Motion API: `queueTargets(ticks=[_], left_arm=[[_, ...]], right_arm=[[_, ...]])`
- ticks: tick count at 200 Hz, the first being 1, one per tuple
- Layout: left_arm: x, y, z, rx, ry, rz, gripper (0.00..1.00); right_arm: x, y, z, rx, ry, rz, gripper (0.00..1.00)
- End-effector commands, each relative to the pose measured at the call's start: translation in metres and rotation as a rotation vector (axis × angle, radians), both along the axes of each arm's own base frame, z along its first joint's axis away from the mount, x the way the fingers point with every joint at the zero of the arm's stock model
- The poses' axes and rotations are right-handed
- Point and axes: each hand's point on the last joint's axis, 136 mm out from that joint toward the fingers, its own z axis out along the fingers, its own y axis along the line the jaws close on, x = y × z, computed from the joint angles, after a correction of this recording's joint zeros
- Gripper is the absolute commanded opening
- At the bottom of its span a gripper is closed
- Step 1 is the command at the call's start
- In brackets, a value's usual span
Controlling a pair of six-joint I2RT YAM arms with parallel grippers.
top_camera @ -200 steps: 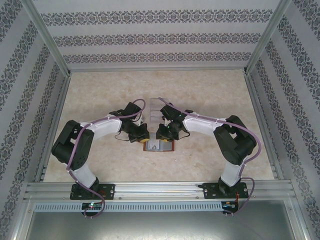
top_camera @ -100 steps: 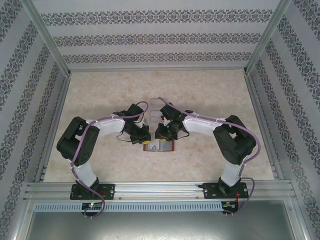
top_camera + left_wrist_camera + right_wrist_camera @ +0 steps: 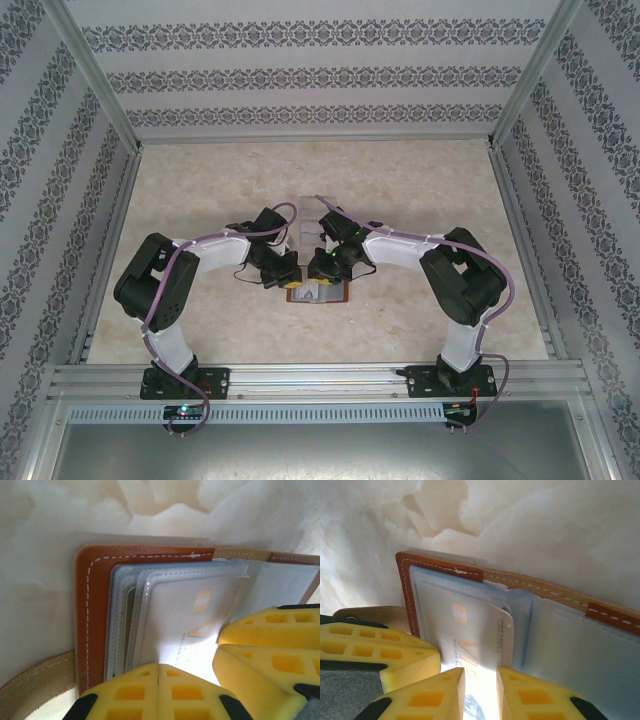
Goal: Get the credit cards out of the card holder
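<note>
Now my right gripper (image 3: pixel 480 680) has edged left over the open reddish-brown leather card holder (image 3: pixel 92 605) near the desk's (image 3: pixel 200 200) middle, jaws narrowly apart above a whitish rectangular credit card (image 3: pixel 185 625); my left gripper (image 3: pixel 157 675) stays closed.

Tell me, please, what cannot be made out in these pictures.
Number of credit cards: in the left wrist view they overlap in the card holder, and the left gripper covers their lower ends.
Lettering on the frontmost one: blurred, partly under that gripper.
Whether the right gripper pinches it: in the right wrist view, glare fills the gap.
Top external view: card holder too small, half under both grippers.
</note>
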Motion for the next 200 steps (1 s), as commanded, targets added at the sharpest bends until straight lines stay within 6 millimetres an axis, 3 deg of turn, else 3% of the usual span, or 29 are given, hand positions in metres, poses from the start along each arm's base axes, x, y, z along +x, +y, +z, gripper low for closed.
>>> queueTargets(ticks=[1, 71, 133, 200], left_arm=[[-0.003, 0.000, -0.005, 0.021, -0.001, -0.016, 0.00], [-0.003, 0.000, -0.005, 0.022, 0.001, -0.016, 0.00], [-0.003, 0.000, -0.009, 0.029, 0.007, -0.016, 0.00], [-0.004, 0.004, -0.012, 0.053, 0.015, -0.019, 0.00]], right_arm=[[-0.002, -0.010, -0.010, -0.049, 0.019, -0.007, 0.24], [-0.001, -0.026, -0.011, -0.151, -0.008, 0.009, 0.24], [0.003, -0.016, 0.011, -0.077, -0.049, 0.004, 0.25], [0.000, -0.016, 0.006, -0.054, -0.033, 0.001, 0.25]])
